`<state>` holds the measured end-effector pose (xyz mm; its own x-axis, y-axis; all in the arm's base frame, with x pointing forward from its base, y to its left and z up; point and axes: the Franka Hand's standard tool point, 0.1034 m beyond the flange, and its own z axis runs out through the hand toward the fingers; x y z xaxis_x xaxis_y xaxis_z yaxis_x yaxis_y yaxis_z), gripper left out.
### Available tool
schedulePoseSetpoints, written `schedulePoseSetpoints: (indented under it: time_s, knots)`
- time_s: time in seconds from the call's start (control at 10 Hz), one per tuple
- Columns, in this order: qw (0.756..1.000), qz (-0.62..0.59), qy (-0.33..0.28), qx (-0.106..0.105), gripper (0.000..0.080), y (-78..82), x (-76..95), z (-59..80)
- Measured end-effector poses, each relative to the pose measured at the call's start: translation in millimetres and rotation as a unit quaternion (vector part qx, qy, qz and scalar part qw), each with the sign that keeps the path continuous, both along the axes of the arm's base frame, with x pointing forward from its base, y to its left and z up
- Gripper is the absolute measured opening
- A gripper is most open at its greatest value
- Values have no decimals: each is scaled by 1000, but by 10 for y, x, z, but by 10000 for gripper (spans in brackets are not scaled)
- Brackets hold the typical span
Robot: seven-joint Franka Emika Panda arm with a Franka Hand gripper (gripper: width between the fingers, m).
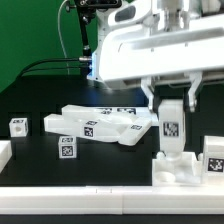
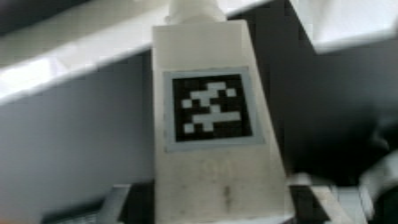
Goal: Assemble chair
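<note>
One black table, green backdrop, chair parts

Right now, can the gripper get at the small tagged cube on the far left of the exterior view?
Probably not straight away. The gripper seems closed on the upright tagged post, so it would have to let go first. The small cube itself sits uncovered, nothing on top.

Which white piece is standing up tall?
The tall post held in the gripper, upright above a white block at the exterior view's right. The others lie low.
</note>
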<state>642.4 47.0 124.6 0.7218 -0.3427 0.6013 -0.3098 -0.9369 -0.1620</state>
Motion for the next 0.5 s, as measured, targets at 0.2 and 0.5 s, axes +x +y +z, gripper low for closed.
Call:
schedulePoseSetpoints:
  time_s: [0.2,0.5]
  knots:
    - [1000,15,12,-12,285,51,-25,-70]
    - [999,32,21,-32,285,28,-66,-162]
